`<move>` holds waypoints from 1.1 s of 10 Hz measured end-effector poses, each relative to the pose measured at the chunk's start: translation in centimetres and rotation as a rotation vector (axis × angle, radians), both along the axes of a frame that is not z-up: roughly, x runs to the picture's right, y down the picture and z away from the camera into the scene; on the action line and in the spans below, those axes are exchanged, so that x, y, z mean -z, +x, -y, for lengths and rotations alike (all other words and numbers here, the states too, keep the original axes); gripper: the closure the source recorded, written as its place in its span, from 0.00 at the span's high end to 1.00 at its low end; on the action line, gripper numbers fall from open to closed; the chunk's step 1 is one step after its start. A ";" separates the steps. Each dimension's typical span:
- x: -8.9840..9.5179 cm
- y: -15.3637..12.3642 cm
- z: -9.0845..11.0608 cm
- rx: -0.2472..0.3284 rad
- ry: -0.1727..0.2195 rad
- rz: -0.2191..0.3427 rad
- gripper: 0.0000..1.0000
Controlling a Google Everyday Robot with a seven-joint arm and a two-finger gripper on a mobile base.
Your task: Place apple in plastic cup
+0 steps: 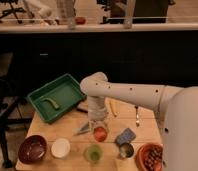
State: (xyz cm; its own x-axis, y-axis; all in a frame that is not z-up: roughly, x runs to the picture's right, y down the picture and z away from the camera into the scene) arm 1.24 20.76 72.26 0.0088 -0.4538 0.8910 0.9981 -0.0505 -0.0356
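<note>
The camera view looks down on a wooden table (142,127) that carries one green tray (54,97), one dark red bowl (33,148), one white bowl (60,147), one light-green plastic cup (94,153), one metal cup (125,150), one orange bowl (151,157) with dark reddish contents, one blue-grey sponge (125,135), one banana (112,107) and one fork (137,116). A single green curved item (50,103) lies inside the tray, and a flat grey piece (83,129) lies on the table to the left of the arm's tip. One white robot arm (127,92) reaches in from the right and bends down at its elbow. The gripper (99,129) hangs at the arm's tip above the front middle of the table. There is one apple (100,133), red-orange and round, and it sits right at the fingers, which are closed. The apple is above and slightly behind the plastic cup, a little to its right, and not inside it. The metal cup stands just beside the plastic cup on the right, and the white bowl on the left.
</note>
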 end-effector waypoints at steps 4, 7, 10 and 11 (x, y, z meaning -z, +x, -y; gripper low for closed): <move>0.9 0.3 -0.4 -0.023 -0.045 -0.023 0.00; 1.9 -0.2 -0.6 -0.017 -0.039 -0.023 0.00; 2.7 -1.5 -1.4 0.007 -0.038 -0.007 0.00; 2.9 -1.8 -1.8 0.012 -0.041 -0.003 0.00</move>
State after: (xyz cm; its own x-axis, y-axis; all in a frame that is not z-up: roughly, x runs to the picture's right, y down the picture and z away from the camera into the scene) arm -0.55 22.51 69.40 0.0063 -0.4169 0.9089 0.9973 -0.0639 -0.0362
